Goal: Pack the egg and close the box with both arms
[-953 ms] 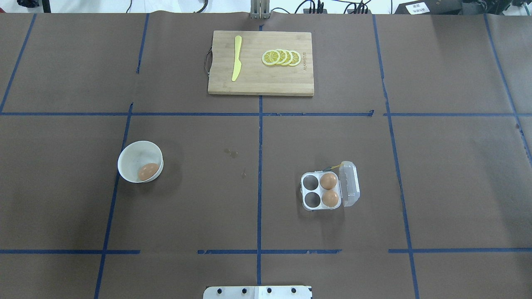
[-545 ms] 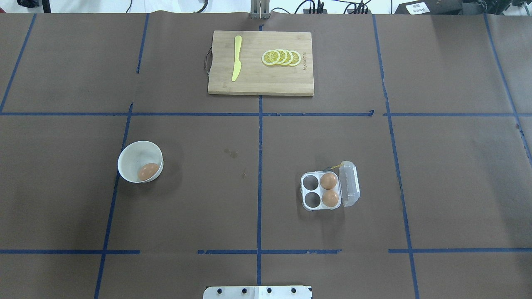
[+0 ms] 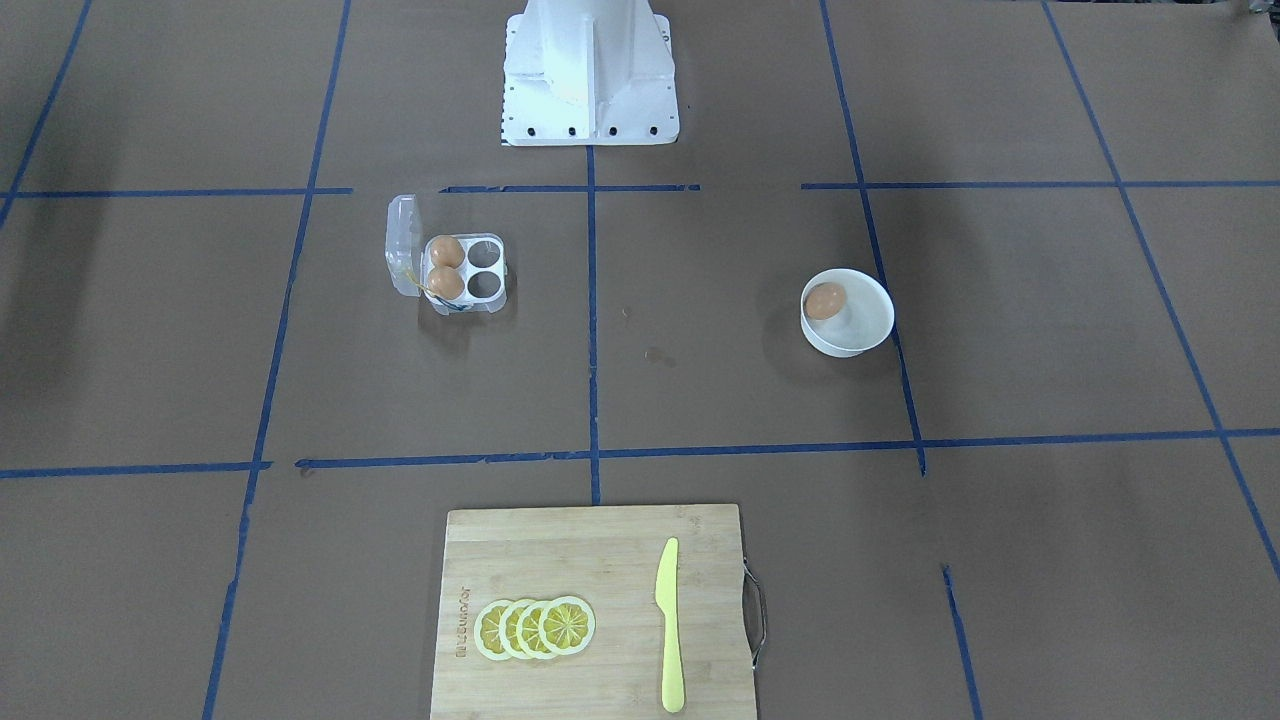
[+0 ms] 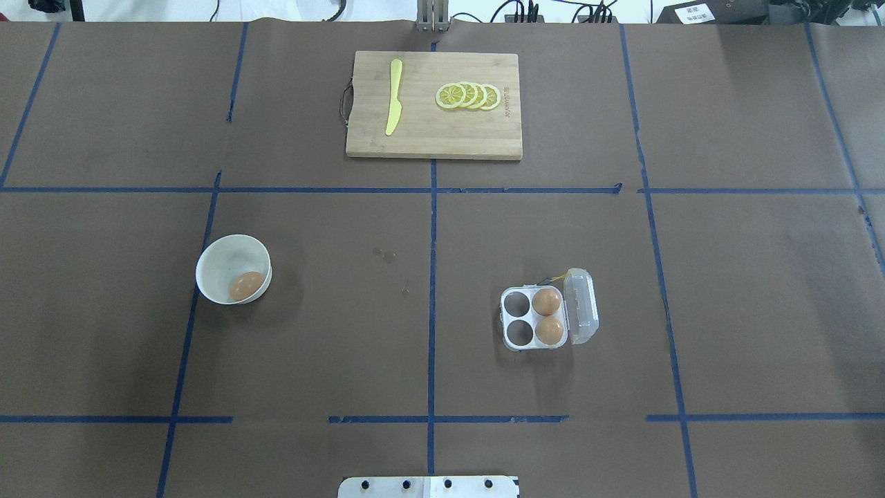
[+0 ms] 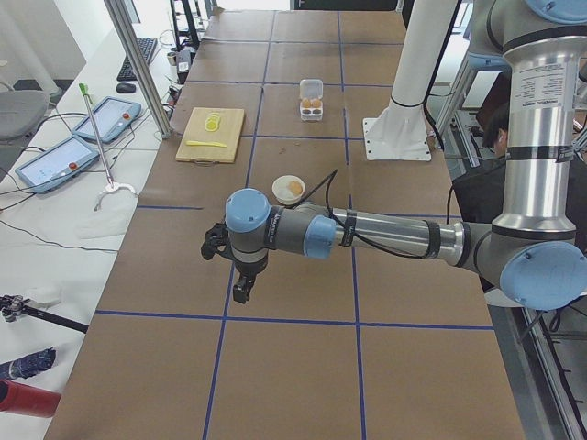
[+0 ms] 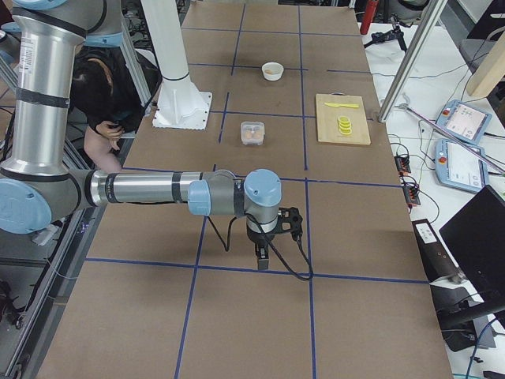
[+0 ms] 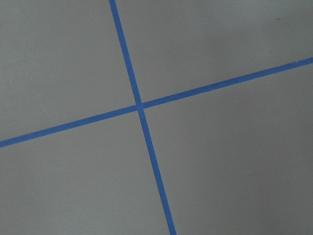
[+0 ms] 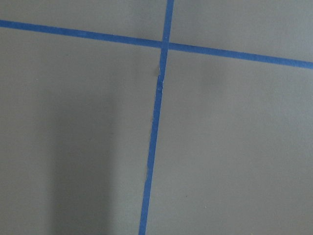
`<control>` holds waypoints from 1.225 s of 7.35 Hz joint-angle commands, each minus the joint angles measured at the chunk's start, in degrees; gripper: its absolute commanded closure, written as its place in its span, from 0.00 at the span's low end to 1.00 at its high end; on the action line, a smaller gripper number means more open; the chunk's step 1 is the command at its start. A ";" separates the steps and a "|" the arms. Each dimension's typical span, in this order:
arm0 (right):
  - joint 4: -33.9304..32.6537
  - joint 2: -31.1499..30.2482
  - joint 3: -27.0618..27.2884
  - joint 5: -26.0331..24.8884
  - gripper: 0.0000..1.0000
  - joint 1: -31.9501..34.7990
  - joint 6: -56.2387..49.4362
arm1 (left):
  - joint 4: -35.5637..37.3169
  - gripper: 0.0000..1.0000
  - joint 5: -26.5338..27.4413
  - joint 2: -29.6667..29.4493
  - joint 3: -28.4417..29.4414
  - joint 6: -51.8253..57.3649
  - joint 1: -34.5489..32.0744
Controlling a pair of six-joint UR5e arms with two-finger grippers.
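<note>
The egg (image 4: pixel 247 285) lies in a white bowl (image 4: pixel 220 253) on the left of the overhead view; it also shows in the front-facing view (image 3: pixel 825 299). The box (image 4: pixel 517 319) stands open on the right, its lid (image 4: pixel 583 306) folded out; two more brown eggs fill its right-hand cups and the left two are empty. My left gripper (image 5: pixel 240 291) hangs over bare table in the exterior left view, far from the bowl. My right gripper (image 6: pixel 263 259) hangs over bare table in the exterior right view, far from the box. I cannot tell whether either is open or shut.
A wooden cutting board (image 4: pixel 429 135) lies at the far middle with a yellow knife (image 4: pixel 394 97) and lemon slices (image 4: pixel 469 95). The white robot base (image 3: pixel 588 70) stands at the near edge. Blue tape lines cross the brown table cover.
</note>
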 commanded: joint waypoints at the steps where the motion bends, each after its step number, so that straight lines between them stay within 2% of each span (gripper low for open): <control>1: 12.23 0.15 0.29 -0.19 0.00 -0.02 0.10 | -4.06 0.00 -0.01 -2.65 0.22 -0.07 0.00; 2: 17.09 0.07 -0.05 -0.10 0.00 -0.02 0.10 | -9.05 0.00 0.25 -3.80 0.74 -0.07 -0.08; 4: 17.58 1.28 -0.93 0.07 0.00 -0.46 1.75 | -18.27 0.00 0.35 -4.51 1.01 0.02 0.00; 5: 17.75 1.82 -0.94 1.81 0.00 -0.63 9.08 | -25.03 0.00 -0.09 -5.91 3.28 -1.37 0.00; 6: 18.01 2.69 -0.50 2.01 0.00 -1.94 13.94 | -27.01 0.00 -0.27 -6.09 2.51 -9.48 0.00; 7: 18.19 2.96 -0.85 2.01 0.00 -2.47 14.51 | -31.38 0.00 -0.18 -6.62 2.16 -16.17 0.61; 8: 18.10 2.96 -0.85 4.53 0.00 -2.48 14.86 | -36.47 0.00 -0.18 -7.67 1.81 -24.24 2.36; 9: 18.28 3.14 -0.68 4.82 0.00 -2.57 14.78 | -40.09 0.00 -0.62 -7.33 0.15 -24.85 5.07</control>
